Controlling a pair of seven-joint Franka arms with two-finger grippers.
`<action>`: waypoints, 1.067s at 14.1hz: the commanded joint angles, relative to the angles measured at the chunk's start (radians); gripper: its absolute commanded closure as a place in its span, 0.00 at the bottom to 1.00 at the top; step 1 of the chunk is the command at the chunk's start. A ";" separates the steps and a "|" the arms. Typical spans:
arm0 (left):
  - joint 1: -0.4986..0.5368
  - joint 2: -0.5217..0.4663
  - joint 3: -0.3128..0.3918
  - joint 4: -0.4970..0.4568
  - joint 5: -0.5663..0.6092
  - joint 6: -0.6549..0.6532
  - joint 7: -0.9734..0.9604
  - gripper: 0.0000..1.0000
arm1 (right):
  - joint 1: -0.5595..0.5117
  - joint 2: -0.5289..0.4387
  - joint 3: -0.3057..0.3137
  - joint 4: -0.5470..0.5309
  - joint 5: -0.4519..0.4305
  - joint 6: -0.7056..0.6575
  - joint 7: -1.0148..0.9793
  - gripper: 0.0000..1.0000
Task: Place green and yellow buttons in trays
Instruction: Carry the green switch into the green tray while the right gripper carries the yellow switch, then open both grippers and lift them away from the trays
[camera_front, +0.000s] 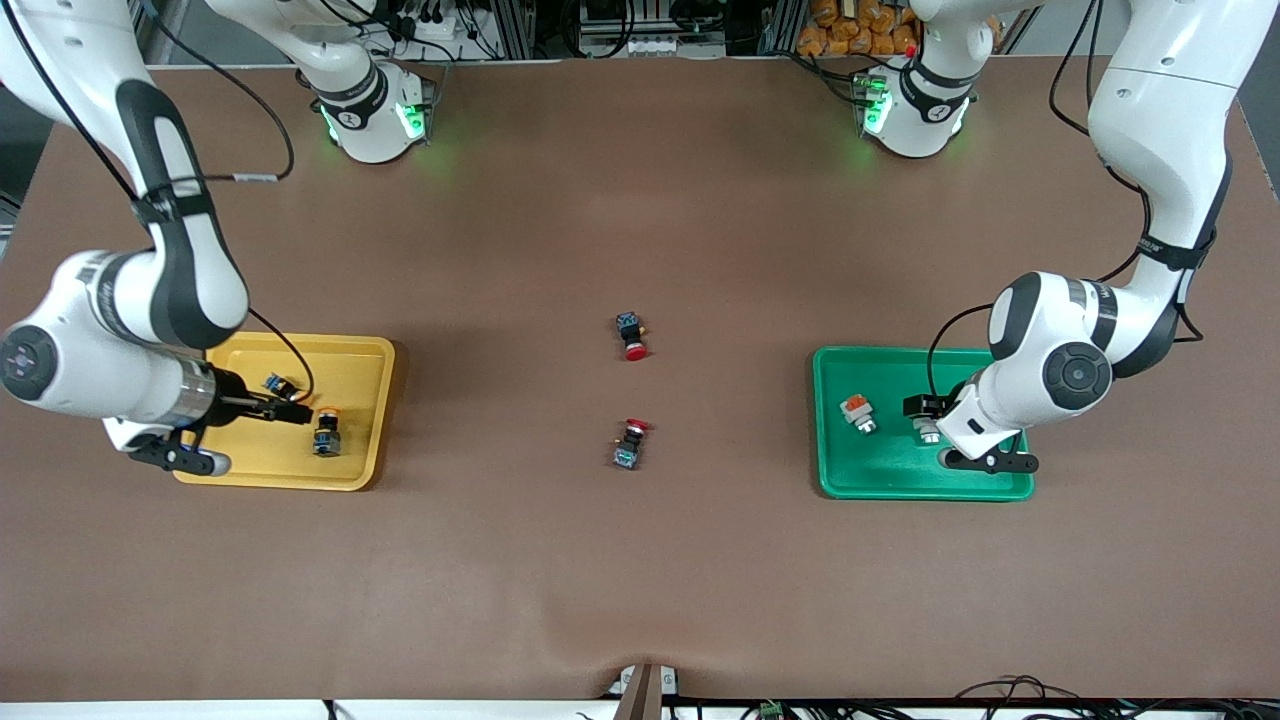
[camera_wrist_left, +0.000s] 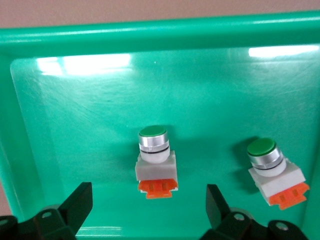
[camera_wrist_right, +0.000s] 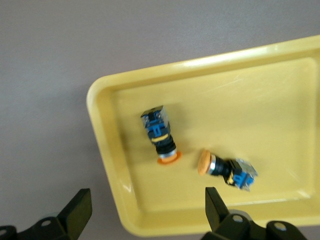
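The yellow tray (camera_front: 352, 395) at the right arm's end holds two black buttons with orange-yellow caps (camera_front: 326, 432) (camera_front: 279, 385). In the right wrist view they lie on their sides (camera_wrist_right: 160, 134) (camera_wrist_right: 227, 169) in the tray (camera_wrist_right: 260, 100). My right gripper (camera_front: 285, 410) (camera_wrist_right: 147, 215) is open and empty over that tray. The green tray (camera_front: 880, 470) (camera_wrist_left: 100, 125) at the left arm's end holds two white-grey buttons with green caps (camera_front: 858, 413) (camera_front: 928, 431). My left gripper (camera_front: 925, 412) (camera_wrist_left: 148, 210) is open just above one of them (camera_wrist_left: 156, 160); the other (camera_wrist_left: 275, 170) lies beside it.
Two black buttons with red caps lie on the brown table between the trays, one (camera_front: 631, 335) farther from the front camera and one (camera_front: 630, 445) nearer to it. Both arm bases stand along the table's edge farthest from the front camera.
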 joint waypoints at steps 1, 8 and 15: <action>0.002 -0.034 -0.008 0.012 0.021 -0.012 -0.010 0.00 | -0.005 -0.134 0.013 -0.097 -0.009 -0.020 -0.063 0.00; -0.001 -0.113 -0.022 0.127 0.009 -0.212 -0.004 0.00 | 0.043 -0.305 0.022 -0.017 -0.049 -0.256 -0.122 0.00; 0.002 -0.180 -0.055 0.285 -0.028 -0.448 0.006 0.00 | 0.049 -0.337 0.015 0.233 -0.086 -0.567 -0.106 0.00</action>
